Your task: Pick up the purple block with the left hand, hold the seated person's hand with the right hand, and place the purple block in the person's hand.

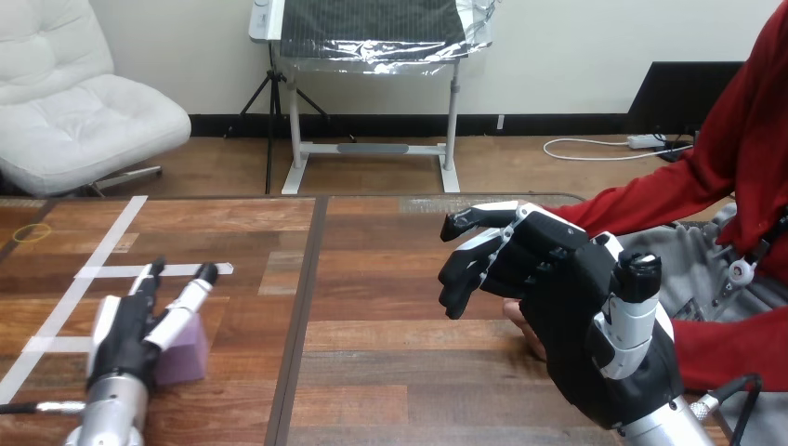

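A wooden table (372, 279) runs across the scene, with the robot's right hand (576, 325) raised large over its right side. It stands in front of and above the person's hand (520, 325), of which just a sliver shows under the palm. Whether it grips that hand cannot be told. A red sleeve (650, 200) reaches in from the right edge toward the same spot. At the table's near left corner, the smaller-looking left hand (130, 325) lies low with its fingers (190, 293) straight and pointing away from the robot. It is open and has closed on nothing. The purple block (186, 353) sits on the table against that hand's right side, partly under the outstretched fingers and not lifted. With the hand covering part of the block, its long axis cannot be made out. The left hand is plainly the nearer one, while the right hand and the person's hand are well apart from the block, across the table to the right. White tape strips (111, 243) mark the boards just beyond the left hand. The pick-up looks not yet done, and it would seem to need those fingers to curl round the block.
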`<state>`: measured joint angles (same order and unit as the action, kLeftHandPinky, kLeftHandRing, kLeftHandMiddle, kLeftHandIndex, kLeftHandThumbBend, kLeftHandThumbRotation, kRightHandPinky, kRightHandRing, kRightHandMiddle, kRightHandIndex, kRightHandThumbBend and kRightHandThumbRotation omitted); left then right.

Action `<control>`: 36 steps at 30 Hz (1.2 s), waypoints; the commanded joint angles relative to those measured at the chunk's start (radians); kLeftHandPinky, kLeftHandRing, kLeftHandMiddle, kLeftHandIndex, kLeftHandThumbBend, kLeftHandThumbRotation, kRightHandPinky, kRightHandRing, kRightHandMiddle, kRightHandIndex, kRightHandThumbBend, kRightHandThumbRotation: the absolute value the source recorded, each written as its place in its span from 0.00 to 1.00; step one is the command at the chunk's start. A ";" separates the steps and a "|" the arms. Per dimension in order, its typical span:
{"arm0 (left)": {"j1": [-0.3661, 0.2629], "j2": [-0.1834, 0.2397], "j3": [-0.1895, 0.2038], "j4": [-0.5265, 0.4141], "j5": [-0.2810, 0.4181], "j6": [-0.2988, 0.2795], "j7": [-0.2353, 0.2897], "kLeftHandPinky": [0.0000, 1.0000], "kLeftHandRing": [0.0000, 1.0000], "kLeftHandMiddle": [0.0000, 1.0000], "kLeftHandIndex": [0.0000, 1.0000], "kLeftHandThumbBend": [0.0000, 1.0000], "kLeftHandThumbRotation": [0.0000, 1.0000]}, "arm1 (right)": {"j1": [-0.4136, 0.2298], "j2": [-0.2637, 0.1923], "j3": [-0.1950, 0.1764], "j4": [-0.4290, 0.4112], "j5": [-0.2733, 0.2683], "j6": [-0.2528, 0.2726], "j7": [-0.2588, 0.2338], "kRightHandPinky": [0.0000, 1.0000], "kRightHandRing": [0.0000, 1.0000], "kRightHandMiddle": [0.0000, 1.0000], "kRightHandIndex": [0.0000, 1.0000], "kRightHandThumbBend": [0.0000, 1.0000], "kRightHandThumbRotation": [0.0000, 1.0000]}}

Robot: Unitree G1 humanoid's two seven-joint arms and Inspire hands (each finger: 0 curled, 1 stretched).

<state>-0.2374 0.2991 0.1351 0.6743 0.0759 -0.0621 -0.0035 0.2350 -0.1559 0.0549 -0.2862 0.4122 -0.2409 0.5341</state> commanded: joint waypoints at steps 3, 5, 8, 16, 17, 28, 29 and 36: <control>-0.054 -0.039 -0.031 -0.029 -0.010 -0.004 -0.024 0.99 1.00 1.00 0.97 0.61 0.63 | -0.064 0.011 -0.004 -0.012 0.007 -0.014 0.001 0.36 0.46 0.52 0.63 0.92 1.00; -0.056 -0.042 -0.032 -0.031 -0.010 -0.002 -0.026 0.99 1.00 1.00 0.97 0.62 0.63 | -0.065 0.010 -0.004 -0.012 0.006 -0.014 0.000 0.36 0.46 0.52 0.63 0.92 1.00; -0.058 -0.049 -0.029 -0.032 -0.016 0.000 -0.028 0.99 1.00 1.00 0.97 0.62 0.62 | -0.065 0.009 -0.004 -0.014 0.006 -0.010 0.000 0.36 0.46 0.52 0.63 0.92 1.00; -0.056 -0.059 -0.036 -0.056 -0.014 0.015 -0.035 1.00 1.00 1.00 0.97 0.62 0.61 | -0.066 0.009 -0.003 -0.013 0.002 -0.011 -0.003 0.36 0.46 0.52 0.63 0.92 1.00; -0.057 -0.060 -0.036 -0.058 -0.013 0.017 -0.036 0.99 1.00 1.00 0.97 0.62 0.61 | -0.066 0.009 -0.003 -0.014 0.003 -0.011 -0.002 0.36 0.46 0.52 0.63 0.92 1.00; -0.061 -0.072 -0.043 -0.073 -0.015 0.031 -0.045 0.97 1.00 1.00 0.97 0.61 0.61 | -0.071 0.011 -0.004 -0.006 0.006 -0.018 0.004 0.36 0.46 0.52 0.63 0.91 1.00; -0.061 -0.074 -0.042 -0.075 -0.017 0.034 -0.046 0.97 1.00 1.00 0.97 0.61 0.61 | -0.071 0.011 -0.004 -0.006 0.007 -0.017 0.004 0.36 0.46 0.52 0.63 0.91 1.00; -0.063 -0.079 -0.046 -0.079 -0.018 0.042 -0.050 0.99 1.00 1.00 0.97 0.61 0.60 | -0.072 0.011 -0.005 -0.004 0.005 -0.021 0.004 0.36 0.46 0.52 0.63 0.91 1.00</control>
<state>-0.2406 0.2556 0.1184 0.6339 0.0690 -0.0305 -0.0357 0.2279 -0.1560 0.0557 -0.2857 0.4116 -0.2410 0.5372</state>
